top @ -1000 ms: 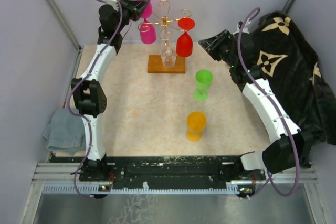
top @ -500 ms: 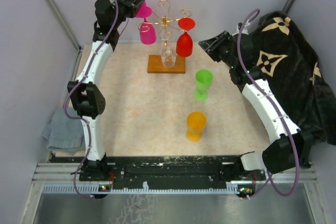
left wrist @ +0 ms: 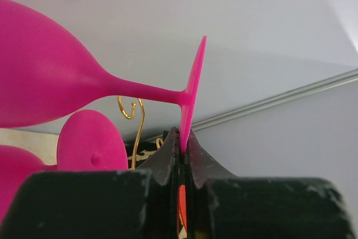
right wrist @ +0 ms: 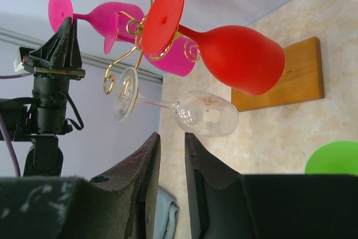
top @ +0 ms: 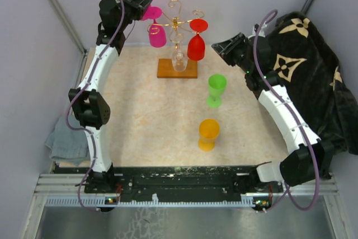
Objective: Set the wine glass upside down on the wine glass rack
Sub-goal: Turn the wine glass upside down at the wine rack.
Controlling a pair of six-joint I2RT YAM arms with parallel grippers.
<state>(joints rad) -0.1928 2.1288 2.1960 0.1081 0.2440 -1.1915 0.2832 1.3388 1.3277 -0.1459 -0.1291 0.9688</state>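
Left wrist view: left claw (left wrist: pixel 183 138) clamped on foot edge of magenta wine glass (left wrist: pixel 50 76), stem upright, bowl down beside gold scroll arms of wine glass rack (top: pixel 166 71) at far desk (top: pixel 145 121) edge. Right claw (right wrist: pixel 171 138) slightly apart, empty, facing rack from right. Red glass (top: pixel 196 46), clear glass (top: pixel 179 60), second magenta glass (top: pixel 158 36) hanging there.

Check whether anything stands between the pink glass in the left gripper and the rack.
The left gripper pinches the pink wine glass by its foot. A second pink glass already hangs on the wine glass rack right beside it, crowding that side; nothing else intervenes.
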